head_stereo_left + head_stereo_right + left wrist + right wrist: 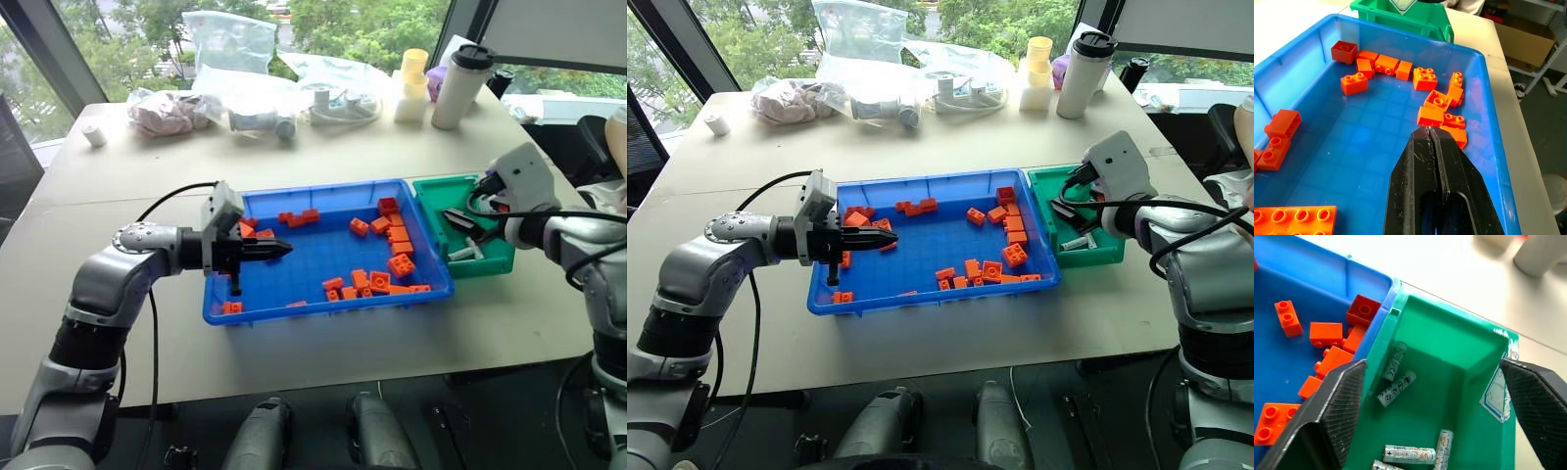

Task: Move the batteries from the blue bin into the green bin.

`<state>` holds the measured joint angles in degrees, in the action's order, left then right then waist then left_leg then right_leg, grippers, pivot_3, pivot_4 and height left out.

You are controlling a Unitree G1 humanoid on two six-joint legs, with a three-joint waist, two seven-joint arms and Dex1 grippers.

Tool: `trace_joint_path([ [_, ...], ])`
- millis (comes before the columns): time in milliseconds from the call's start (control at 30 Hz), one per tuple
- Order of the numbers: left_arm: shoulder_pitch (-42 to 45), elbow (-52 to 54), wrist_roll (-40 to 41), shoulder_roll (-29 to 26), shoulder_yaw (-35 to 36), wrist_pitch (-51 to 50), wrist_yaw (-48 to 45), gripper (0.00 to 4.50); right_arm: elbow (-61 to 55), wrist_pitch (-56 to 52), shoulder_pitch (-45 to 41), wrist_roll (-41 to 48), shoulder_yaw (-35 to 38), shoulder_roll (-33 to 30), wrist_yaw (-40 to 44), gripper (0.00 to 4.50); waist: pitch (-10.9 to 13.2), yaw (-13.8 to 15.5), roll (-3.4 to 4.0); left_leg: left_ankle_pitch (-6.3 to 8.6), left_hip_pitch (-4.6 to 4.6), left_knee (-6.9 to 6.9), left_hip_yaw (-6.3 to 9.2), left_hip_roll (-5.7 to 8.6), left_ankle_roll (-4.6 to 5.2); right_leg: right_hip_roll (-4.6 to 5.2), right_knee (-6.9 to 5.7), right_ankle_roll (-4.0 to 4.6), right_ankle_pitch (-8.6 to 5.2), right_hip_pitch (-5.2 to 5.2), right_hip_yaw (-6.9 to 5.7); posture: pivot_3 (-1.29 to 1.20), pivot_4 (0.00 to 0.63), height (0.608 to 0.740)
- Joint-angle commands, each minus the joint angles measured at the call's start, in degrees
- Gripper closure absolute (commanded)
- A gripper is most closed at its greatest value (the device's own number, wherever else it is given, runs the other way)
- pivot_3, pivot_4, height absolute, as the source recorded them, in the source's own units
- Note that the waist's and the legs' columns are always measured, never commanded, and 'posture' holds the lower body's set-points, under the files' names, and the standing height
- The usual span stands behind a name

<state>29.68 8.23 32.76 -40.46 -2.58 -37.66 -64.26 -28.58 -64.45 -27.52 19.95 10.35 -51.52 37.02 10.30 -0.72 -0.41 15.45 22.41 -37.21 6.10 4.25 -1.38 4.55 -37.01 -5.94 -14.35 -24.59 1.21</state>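
My right gripper [1435, 396] hangs wide apart over the green bin [1474, 333], where the batteries [1409, 454] lie. My left gripper [1431, 139] is pressed together over the blue bin [323, 308]. I risk knocking the green bin's rim pulling out.

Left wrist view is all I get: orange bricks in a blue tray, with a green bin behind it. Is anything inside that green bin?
Observer: Yes, several batteries lie on the floor of the green bin.
Operator: Is the other hand holding one?
Observer: No, the right gripper hangs open and empty over that bin.
Operator: What's beyond the bins?
Observer: A white tumbler with a black lid stands near the table's far edge.
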Motion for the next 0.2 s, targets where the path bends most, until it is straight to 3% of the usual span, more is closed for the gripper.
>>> trace_joint_path([
  [33,0.2,1.5,0.6,-2.8,2.8,0.6,-1.5,4.50,-6.7,4.0,3.6,6.0,3.8,-3.6,8.6,0.05,0.0,0.0,0.00,0.00,0.00,-0.01,0.01,0.00,0.00,0.00,0.01,0.00,0.00,0.00,-0.01,0.00,0.150,0.740],
  [200,-1.3,2.0,0.7,-5.7,4.5,0.6,-1.9,4.50,-10.1,5.1,6.6,11.5,6.4,-5.2,12.8,0.05,0.0,0.0,-0.03,0.00,-0.01,-0.04,0.00,0.00,0.01,0.02,0.01,0.00,0.00,0.04,-0.01,0.00,0.150,0.740],
])
